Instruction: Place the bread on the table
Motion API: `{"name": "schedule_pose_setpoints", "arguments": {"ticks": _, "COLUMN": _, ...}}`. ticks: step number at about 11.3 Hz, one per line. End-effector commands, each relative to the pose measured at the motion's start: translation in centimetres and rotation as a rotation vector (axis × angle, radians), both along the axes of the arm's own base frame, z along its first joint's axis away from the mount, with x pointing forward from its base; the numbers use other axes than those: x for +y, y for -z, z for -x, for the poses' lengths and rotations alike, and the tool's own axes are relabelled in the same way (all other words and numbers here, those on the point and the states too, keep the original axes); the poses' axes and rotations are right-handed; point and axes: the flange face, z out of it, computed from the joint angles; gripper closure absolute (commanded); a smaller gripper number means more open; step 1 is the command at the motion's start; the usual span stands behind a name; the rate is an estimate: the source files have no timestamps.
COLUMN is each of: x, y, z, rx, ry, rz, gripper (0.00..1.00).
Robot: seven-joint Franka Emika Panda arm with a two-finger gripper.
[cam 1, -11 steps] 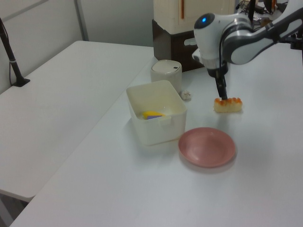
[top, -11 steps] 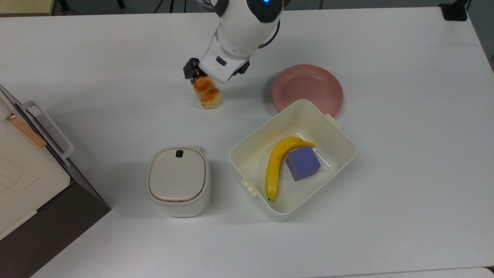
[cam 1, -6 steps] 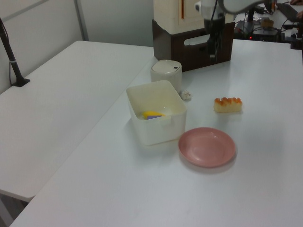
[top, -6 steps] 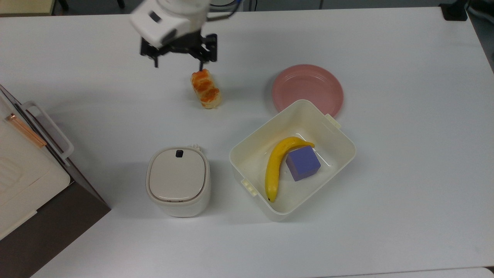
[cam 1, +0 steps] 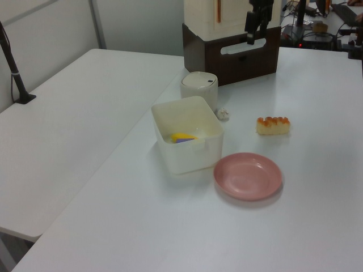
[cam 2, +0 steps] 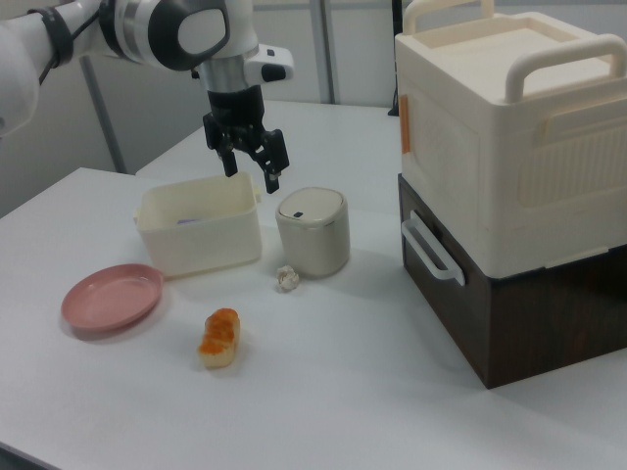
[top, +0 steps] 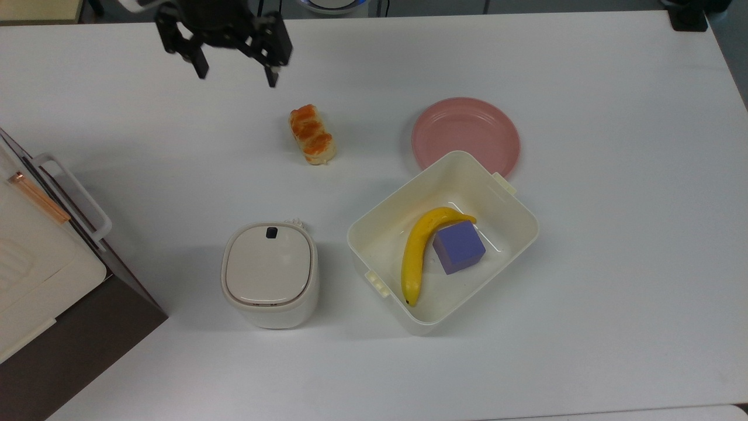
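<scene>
Currently I log: bread (top: 312,134) lying flat on the table (top: 613,146), left of the pink plate (top: 466,135) in the top view; gripper (top: 236,73) raised, wide open, empty.

lab | white worktables (cam 1: 85,102) | robot arm (cam 2: 147,24) | cables

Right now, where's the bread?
The bread lies flat on the table, in the top view left of the pink plate and below-right of the open end effector, touching neither.
</scene>
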Motion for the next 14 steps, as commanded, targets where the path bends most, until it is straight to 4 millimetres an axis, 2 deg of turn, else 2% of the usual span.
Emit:
{"name": "schedule_pose_setpoints", "arguments": {"ticks": 1, "x": -0.6, "y": -1.5, "z": 0.8, "rx": 0.028, "ry": 0.055, "rz": -0.049, "gripper": 0.00}}
{"name": "schedule_pose_setpoints", "arguments": {"ticks": 6, "x": -0.2, "y": -1.4, "z": 0.7, "rx": 0.029, "ry": 0.112, "rz": -0.039, "gripper": 0.00}}
{"name": "schedule_pose_setpoints", "arguments": {"ticks": 7, "x": 0.0, "y": -2.0, "z": 1.0, "rx": 0.017, "ry": 0.109, "rz": -0.036, "gripper": 0.00}}
{"name": "schedule_pose_setpoints", "arguments": {"ticks": 10, "x": 1.6, "y": -2.1, "z": 2.3, "rx": -0.006, "ry": 0.082, "rz": 0.003, "gripper": 0.00}}
{"name": "schedule_pose_setpoints", "arguments": {"ticks": 14, "x": 1.9, "y": -2.4, "z": 2.9, "rx": -0.010, "ry": 0.076, "rz": 0.007, "gripper": 0.00}}
